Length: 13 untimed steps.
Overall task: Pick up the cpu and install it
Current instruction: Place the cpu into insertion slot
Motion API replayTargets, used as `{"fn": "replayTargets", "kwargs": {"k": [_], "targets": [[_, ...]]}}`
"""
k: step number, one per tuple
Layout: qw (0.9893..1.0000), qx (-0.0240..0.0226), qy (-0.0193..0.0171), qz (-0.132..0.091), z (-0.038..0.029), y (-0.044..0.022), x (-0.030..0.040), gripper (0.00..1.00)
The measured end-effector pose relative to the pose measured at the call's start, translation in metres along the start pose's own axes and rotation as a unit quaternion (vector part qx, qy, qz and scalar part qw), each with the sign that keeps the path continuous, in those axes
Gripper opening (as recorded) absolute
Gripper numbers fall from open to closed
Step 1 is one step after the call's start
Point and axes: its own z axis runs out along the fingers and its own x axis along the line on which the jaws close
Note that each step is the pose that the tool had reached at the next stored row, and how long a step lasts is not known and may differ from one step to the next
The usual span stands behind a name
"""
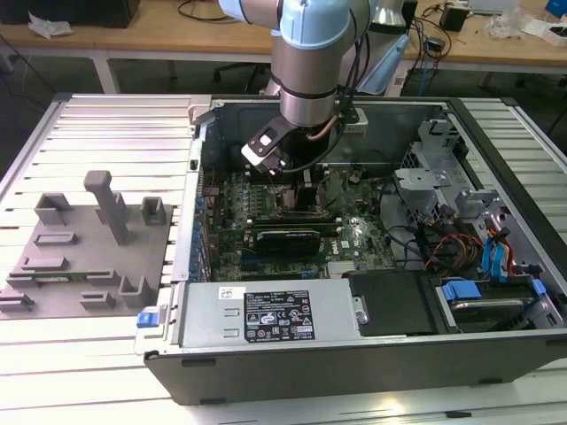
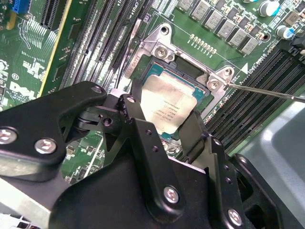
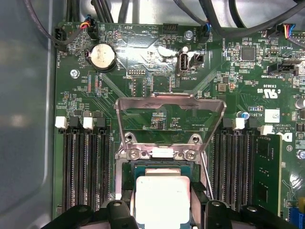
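Note:
The cpu (image 2: 167,106), a silvery square chip, sits between my gripper's (image 2: 162,114) two black fingers (image 2: 138,125) right over the dark socket (image 2: 188,71) on the green motherboard (image 2: 43,57). The fingers press against two opposite edges of it. I cannot tell whether the chip rests in the socket or hovers just above it. In the first wrist view the cpu (image 3: 162,198) lies below the raised metal load plate (image 3: 169,119), with the gripper (image 3: 162,204) around it. In the exterior view the gripper (image 1: 297,197) reaches down into the open computer case (image 1: 354,363).
Memory slots (image 3: 81,167) flank the socket on both sides. A thin metal lever (image 2: 267,90) sticks out beside the socket. Grey fixture blocks (image 1: 89,257) stand on the slatted table at the exterior view's left. A power supply (image 1: 275,314), cables (image 1: 443,243) and drive bays (image 1: 496,292) crowd the case.

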Motion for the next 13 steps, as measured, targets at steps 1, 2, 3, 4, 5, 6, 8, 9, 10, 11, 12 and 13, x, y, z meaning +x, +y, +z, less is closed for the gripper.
{"fn": "replayTargets", "kwargs": {"k": [1,2,3,4,5,6,8,9,10,11,12,13], "targets": [[1.0000,-0.0001,0.0006,0.000,0.0002,0.0000,0.0001,0.55],[1.0000,0.0000,0.0006,0.000,0.0002,0.0000,0.0001,0.61],[1.0000,0.0001,0.0003,0.000,0.0001,0.0000,0.0001,0.67],[1.0000,0.0001,0.0002,0.000,0.0000,0.0000,0.0000,0.67],[1.0000,0.0002,0.0008,0.000,-0.0001,0.0000,-0.0001,0.67],[1.0000,0.0001,0.0023,0.000,-0.0001,0.0000,-0.0001,0.67],[1.0000,0.0000,0.0087,0.000,0.0000,0.0000,0.0001,0.67],[0.9999,-0.0001,0.0105,0.000,0.0001,0.0000,0.0004,0.67],[0.9999,-0.0001,0.0107,0.000,0.0001,0.0000,0.0004,0.67],[0.9999,-0.0001,0.0107,0.000,0.0000,0.0000,0.0004,0.67],[0.9999,0.0000,0.0106,0.000,0.0000,0.0001,0.0005,0.67],[0.9999,0.0000,0.0105,0.000,-0.0001,0.0001,0.0006,0.67]]}}
